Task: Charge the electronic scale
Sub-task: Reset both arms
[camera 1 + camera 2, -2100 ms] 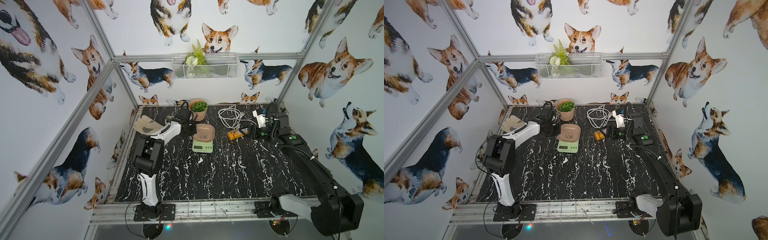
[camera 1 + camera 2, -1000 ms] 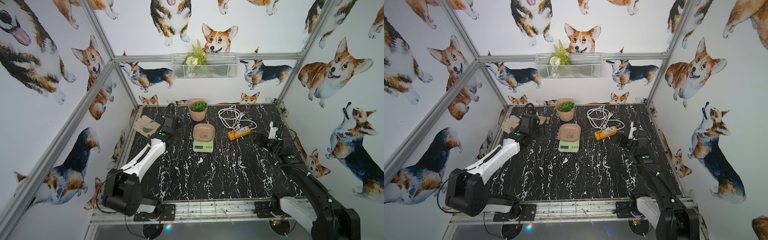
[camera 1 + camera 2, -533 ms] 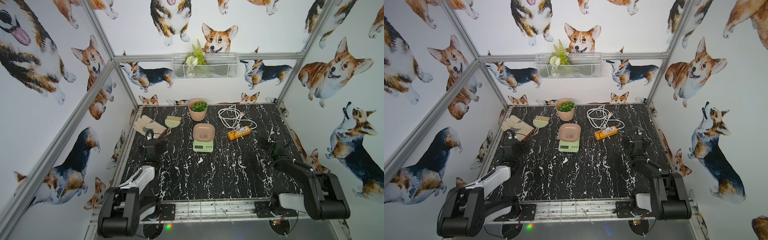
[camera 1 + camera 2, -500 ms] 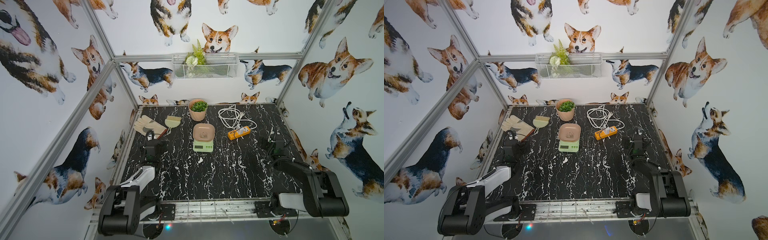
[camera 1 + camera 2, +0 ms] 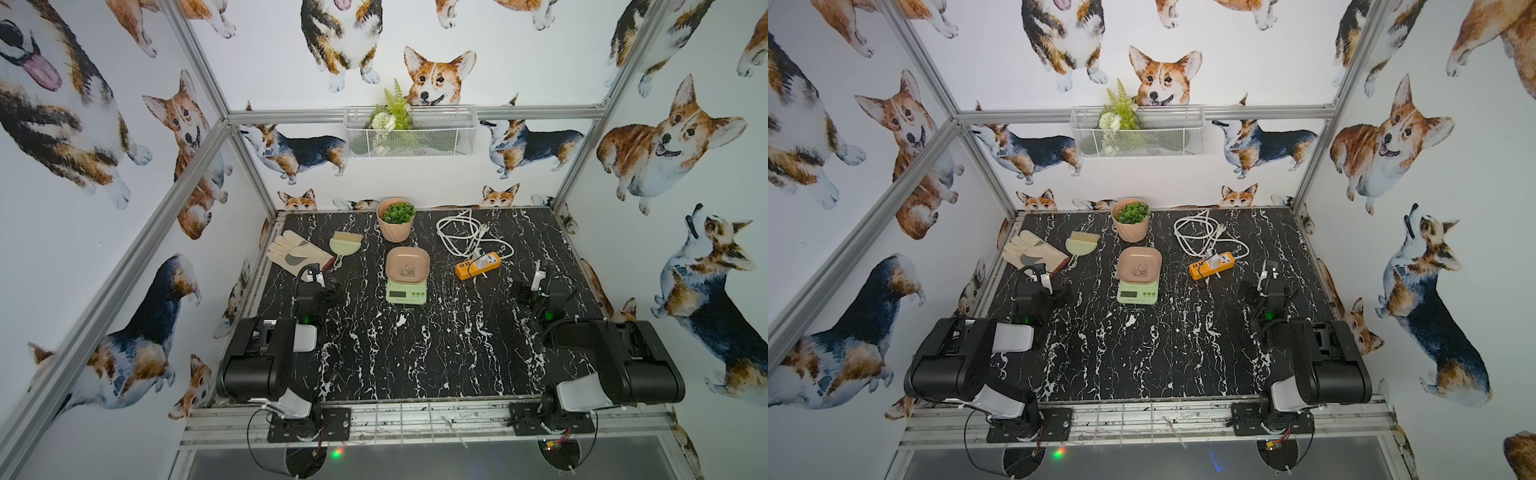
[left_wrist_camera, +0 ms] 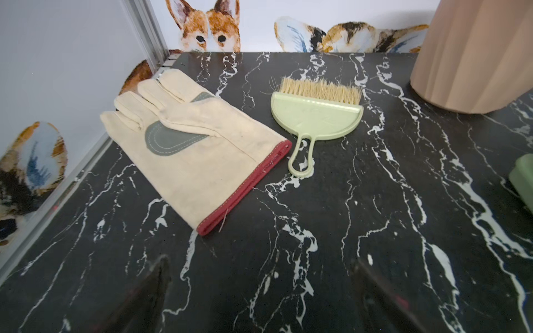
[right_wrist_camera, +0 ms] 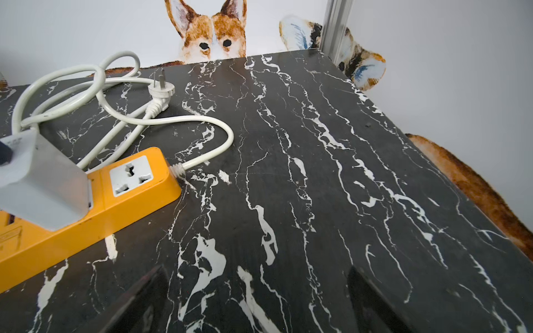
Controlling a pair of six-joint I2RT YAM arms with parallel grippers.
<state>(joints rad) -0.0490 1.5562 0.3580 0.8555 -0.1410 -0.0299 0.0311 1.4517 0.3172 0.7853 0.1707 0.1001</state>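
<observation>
The electronic scale is pale green and carries a pink panda dish. It stands mid-table, and only its edge shows in the left wrist view. To its right lies the orange power strip with a white adapter plugged in. My left gripper hovers low at the table's left, open and empty, well left of the scale. My right gripper is at the table's right, open and empty, just right of the strip.
A cream work glove and a green hand brush lie at the back left. A pink plant pot stands behind the scale. The strip's white cord is coiled at the back. A wire basket hangs on the back wall.
Both arms have pulled back from the scale and the power strip toward the table's front and folded up. The left gripper has opened fully.
</observation>
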